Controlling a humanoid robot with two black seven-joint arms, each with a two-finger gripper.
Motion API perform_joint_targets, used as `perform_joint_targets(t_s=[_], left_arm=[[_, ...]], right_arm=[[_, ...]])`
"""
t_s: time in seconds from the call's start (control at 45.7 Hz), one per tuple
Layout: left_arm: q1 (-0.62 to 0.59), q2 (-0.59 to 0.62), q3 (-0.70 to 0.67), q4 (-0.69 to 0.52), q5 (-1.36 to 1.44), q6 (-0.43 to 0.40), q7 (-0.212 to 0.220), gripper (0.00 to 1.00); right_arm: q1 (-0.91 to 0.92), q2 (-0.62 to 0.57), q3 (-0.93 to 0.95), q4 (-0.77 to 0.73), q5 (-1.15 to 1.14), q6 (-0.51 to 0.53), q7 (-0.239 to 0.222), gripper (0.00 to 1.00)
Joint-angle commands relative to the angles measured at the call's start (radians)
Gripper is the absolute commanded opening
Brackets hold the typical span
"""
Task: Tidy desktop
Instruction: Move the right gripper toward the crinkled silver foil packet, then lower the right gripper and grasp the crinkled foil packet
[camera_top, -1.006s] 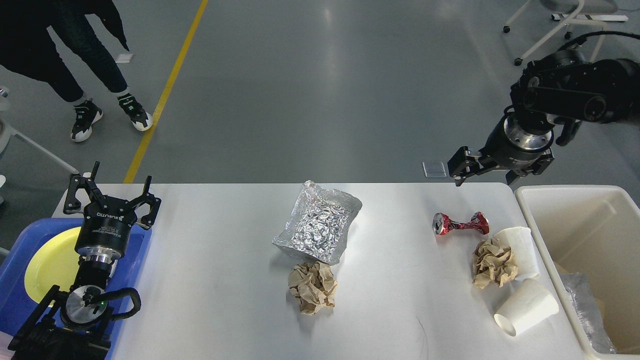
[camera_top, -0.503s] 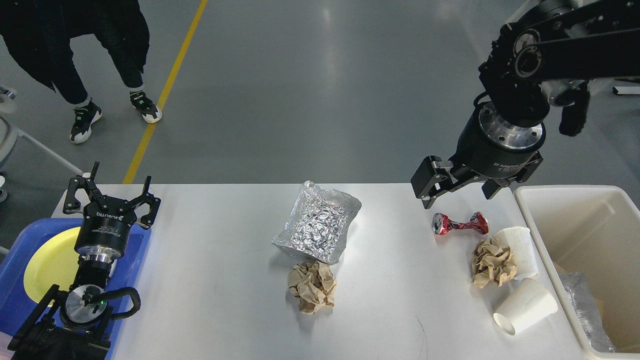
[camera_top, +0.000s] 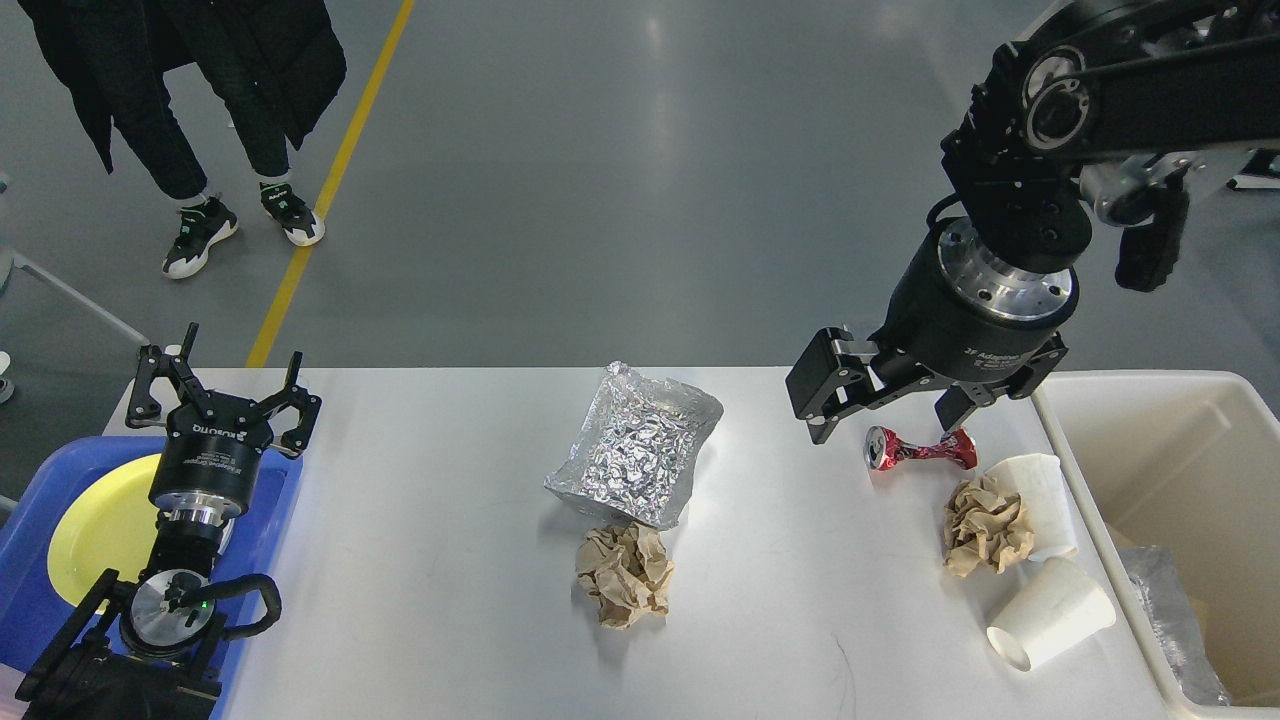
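The white desktop (camera_top: 430, 560) carries litter. A crumpled foil sheet (camera_top: 635, 450) lies at its middle with a brown paper ball (camera_top: 625, 575) just in front. On the right lie a crushed red can (camera_top: 918, 447), a second brown paper ball (camera_top: 988, 525) and two white paper cups (camera_top: 1040, 490) (camera_top: 1052, 612). My right gripper (camera_top: 885, 412) hangs open high above and left of the can. My left gripper (camera_top: 222, 385) stands open at the far left, holding nothing.
A blue tray (camera_top: 30, 530) with a yellow plate (camera_top: 95, 525) sits under my left arm. A cream-white bin (camera_top: 1180, 470) with clear plastic scrap inside stands at the right edge. A person's legs (camera_top: 190, 130) stand on the grey floor beyond, near a yellow line.
My right arm has swung left and up from beyond the table's far right corner to high above the table near the red can. The person has stepped to the right. The left arm is still.
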Motion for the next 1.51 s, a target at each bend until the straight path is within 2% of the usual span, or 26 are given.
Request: perform_joint_targets(t_s=[0.0, 0.175, 0.35, 0.7, 1.05, 1.225, 1.487], left_arm=[[0.000, 0.000, 0.000, 0.000, 0.000, 0.000, 0.001, 0.96], [0.000, 0.000, 0.000, 0.000, 0.000, 0.000, 0.001, 0.96], [0.000, 0.000, 0.000, 0.000, 0.000, 0.000, 0.001, 0.96], [0.000, 0.000, 0.000, 0.000, 0.000, -0.003, 0.001, 0.96], [0.001, 0.000, 0.000, 0.000, 0.000, -0.003, 0.001, 0.96], [0.000, 0.000, 0.000, 0.000, 0.000, -0.003, 0.001, 0.96], [0.000, 0.000, 0.000, 0.000, 0.000, -0.003, 0.001, 0.96]], right_arm=[[-0.016, 0.000, 0.000, -0.008, 0.005, -0.002, 0.000, 1.00], [-0.088, 0.020, 0.005, -0.053, 0.040, -0.033, 0.002, 1.00], [-0.266, 0.088, 0.011, -0.212, 0.114, -0.117, 0.003, 1.00], [-0.809, 0.249, 0.156, -0.769, 0.103, -0.163, 0.010, 1.00], [-1.153, 0.459, 0.209, -1.203, 0.060, -0.203, 0.011, 1.00], [-1.231, 0.457, 0.264, -1.226, 0.063, -0.369, 0.016, 1.00], [-1.251, 0.457, 0.308, -1.168, 0.060, -0.387, 0.049, 1.00]])
